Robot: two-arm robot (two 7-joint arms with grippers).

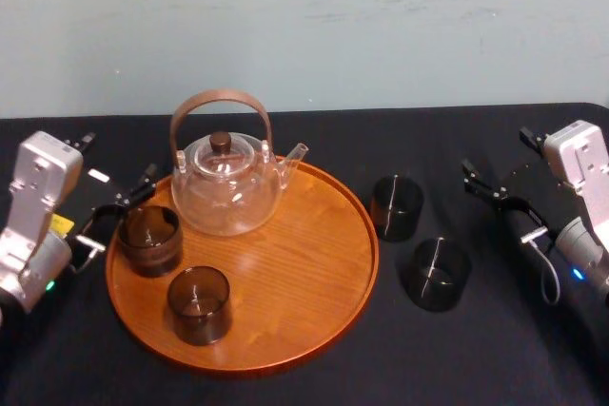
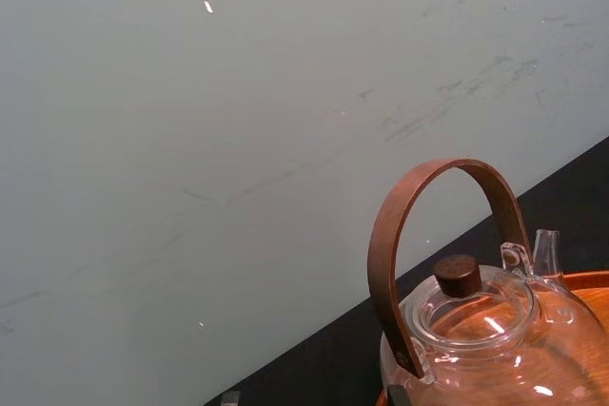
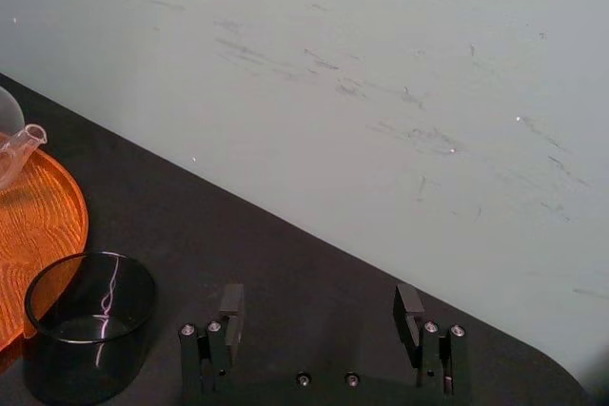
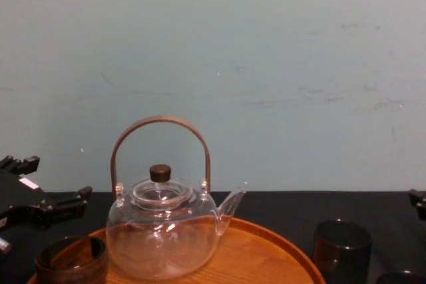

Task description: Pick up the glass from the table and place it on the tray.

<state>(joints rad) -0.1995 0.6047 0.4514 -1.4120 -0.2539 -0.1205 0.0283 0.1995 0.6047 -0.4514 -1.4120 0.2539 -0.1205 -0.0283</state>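
The round orange-brown tray [image 1: 314, 320] lies mid-table with two dark glasses on it, one at its left rim [image 1: 148, 240] and one nearer the front [image 1: 200, 303]. Two more dark glasses stand on the black table [image 1: 314, 135] right of the tray, a farther one [image 1: 397, 206] and a nearer one [image 1: 436, 273]. My left gripper [image 1: 116, 219] is open beside the tray's left rim, its fingertips higher than the rim glass and nothing between them. My right gripper [image 1: 495, 192] is open at the table's right, apart from both table glasses. In the right wrist view its fingers [image 3: 231, 303] stand wide, with a glass [image 3: 90, 316] off to one side.
A clear glass teapot [image 1: 228, 187] with a brown arched handle and dark lid knob stands at the back of the tray, its spout pointing right. A pale wall runs behind the table. Bare black tabletop stretches in front of the tray and between the right gripper and the glasses.
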